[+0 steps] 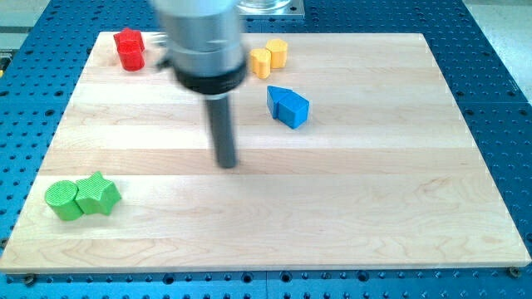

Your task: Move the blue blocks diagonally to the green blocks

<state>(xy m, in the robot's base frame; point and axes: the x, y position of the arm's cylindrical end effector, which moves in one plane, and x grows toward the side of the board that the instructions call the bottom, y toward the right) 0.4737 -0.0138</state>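
1. Green blocks, two, nearest the view's bottom at the far left of the counter [349, 216]: a round green cylinder [63, 200] touching a green star [98, 193] on its right.
2. Red blocks [130, 48], top left corner; shapes unclear, packed together.
3. Rod: my tip [226, 164] rests on bare wood near centre, well apart from every block. No hand fitted, so there is no hold to report.
4. Yellow blocks [269, 57], a touching pair at the top edge.
5. Blue blocks [288, 106], a touching pair right of the tip and higher, just below the yellow pair, far from the green.
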